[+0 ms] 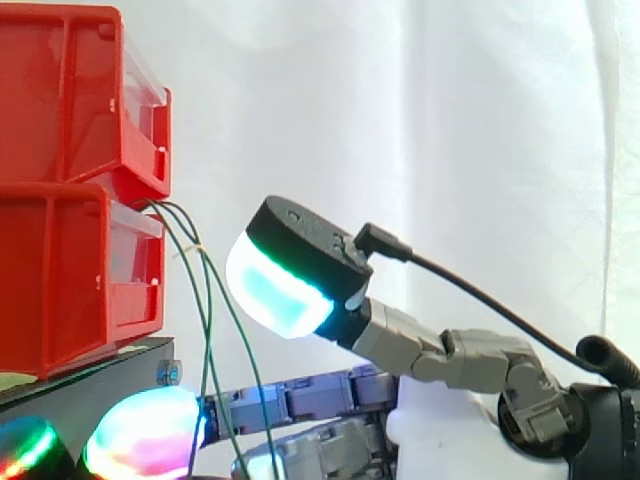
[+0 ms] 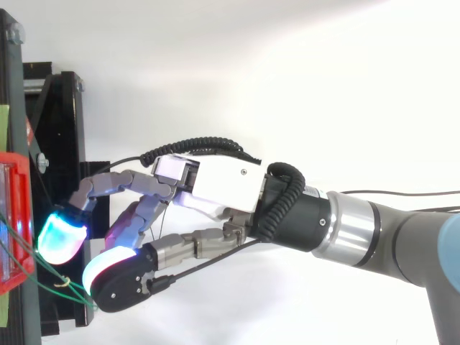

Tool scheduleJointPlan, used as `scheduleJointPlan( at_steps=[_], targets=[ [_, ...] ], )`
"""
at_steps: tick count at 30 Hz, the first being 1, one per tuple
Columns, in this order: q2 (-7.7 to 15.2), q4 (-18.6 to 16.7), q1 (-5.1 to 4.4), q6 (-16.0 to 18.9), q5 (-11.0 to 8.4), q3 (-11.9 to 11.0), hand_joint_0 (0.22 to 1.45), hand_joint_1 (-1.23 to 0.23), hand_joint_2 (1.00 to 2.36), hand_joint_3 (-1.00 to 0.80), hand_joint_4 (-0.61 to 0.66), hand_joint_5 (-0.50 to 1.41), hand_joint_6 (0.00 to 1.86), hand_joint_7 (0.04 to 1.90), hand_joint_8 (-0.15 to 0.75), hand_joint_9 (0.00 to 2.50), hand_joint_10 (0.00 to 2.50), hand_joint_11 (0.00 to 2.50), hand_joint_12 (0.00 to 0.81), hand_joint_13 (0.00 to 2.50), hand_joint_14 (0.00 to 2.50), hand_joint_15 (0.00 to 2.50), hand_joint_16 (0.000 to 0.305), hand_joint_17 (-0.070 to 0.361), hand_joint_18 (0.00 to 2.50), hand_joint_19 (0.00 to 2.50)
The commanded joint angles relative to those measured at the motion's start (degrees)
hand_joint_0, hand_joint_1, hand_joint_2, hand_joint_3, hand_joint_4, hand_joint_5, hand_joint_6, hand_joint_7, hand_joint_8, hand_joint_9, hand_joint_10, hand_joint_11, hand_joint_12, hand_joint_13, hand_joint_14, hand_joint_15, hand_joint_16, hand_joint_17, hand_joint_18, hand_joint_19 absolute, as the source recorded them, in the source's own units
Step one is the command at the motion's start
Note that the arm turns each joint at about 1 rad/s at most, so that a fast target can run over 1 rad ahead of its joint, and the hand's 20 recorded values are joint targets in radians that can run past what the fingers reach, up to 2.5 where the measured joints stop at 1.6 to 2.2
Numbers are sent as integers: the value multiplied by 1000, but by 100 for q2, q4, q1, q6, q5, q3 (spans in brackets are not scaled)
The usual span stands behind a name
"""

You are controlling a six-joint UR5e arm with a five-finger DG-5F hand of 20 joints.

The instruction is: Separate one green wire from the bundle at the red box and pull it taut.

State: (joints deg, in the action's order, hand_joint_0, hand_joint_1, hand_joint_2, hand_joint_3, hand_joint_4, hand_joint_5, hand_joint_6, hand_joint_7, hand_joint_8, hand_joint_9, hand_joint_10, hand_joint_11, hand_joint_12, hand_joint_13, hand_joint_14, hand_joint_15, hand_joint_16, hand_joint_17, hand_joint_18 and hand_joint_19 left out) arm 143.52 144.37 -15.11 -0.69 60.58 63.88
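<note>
Three thin green wires (image 1: 204,315) come out between the stacked red boxes (image 1: 60,290) and hang down in front of them, joined by a small pale tie (image 2: 63,283). My hand (image 2: 215,180) reaches in from the right with its fingers stretched towards the boxes. One raised digit with a cyan pad (image 1: 275,285) stands just right of the wires, clear of them. The lower fingers (image 1: 300,395) lie level, and the wires cross them near the glowing tips (image 1: 140,430). Nothing is pinched.
The red boxes rest on a black stand (image 2: 61,108) at the left. A white curtain hangs behind. The arm (image 2: 402,237) fills the right side.
</note>
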Motion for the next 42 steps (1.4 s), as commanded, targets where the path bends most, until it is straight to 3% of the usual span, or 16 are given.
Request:
scheduleJointPlan(
  at_steps=[1, 7, 11, 24, 27, 35, 42],
  targets=[
    [-96, 171, 0, 96, 7, 1, 531, -620, 1000, -500, 247, -159, 503, 901, 266, 1281, 21, 692, 374, 1085, 19, 517, 52, 118, 814, 443],
    [-289, 724, 0, 122, 7, 10, 546, -633, 1000, -500, 234, -159, 503, 914, 259, 1321, 22, 773, 370, 1118, 22, 551, 51, 115, 822, 454],
    [-439, 1234, 8, 316, 15, 10, 536, -625, 1000, -500, 231, -162, 503, 909, 259, 1316, 23, 800, 372, 1123, 22, 566, 52, 116, 830, 468],
    [-676, 2016, 35, 693, 15, 19, 494, -650, 1000, -500, 213, -174, 503, 997, 256, 1371, 20, 1173, 392, 1228, 24, 689, 55, 123, 891, 493],
    [-729, 2148, 44, 737, 15, 19, 495, -680, 1000, -500, 192, -176, 503, 1059, 251, 1319, 16, 1307, 395, 1224, 27, 715, 55, 124, 892, 501],
    [-782, 2245, 52, 746, 24, 19, 444, -620, 1000, -500, 227, -166, 501, 1113, 276, 1333, 14, 1344, 417, 1251, 24, 720, 61, 136, 955, 499],
    [-861, 2254, 52, 781, 33, 19, 523, -647, 1000, -500, 137, -164, 550, 1181, 245, 1327, 13, 1425, 389, 1244, 25, 756, 54, 122, 915, 523]
  ],
)
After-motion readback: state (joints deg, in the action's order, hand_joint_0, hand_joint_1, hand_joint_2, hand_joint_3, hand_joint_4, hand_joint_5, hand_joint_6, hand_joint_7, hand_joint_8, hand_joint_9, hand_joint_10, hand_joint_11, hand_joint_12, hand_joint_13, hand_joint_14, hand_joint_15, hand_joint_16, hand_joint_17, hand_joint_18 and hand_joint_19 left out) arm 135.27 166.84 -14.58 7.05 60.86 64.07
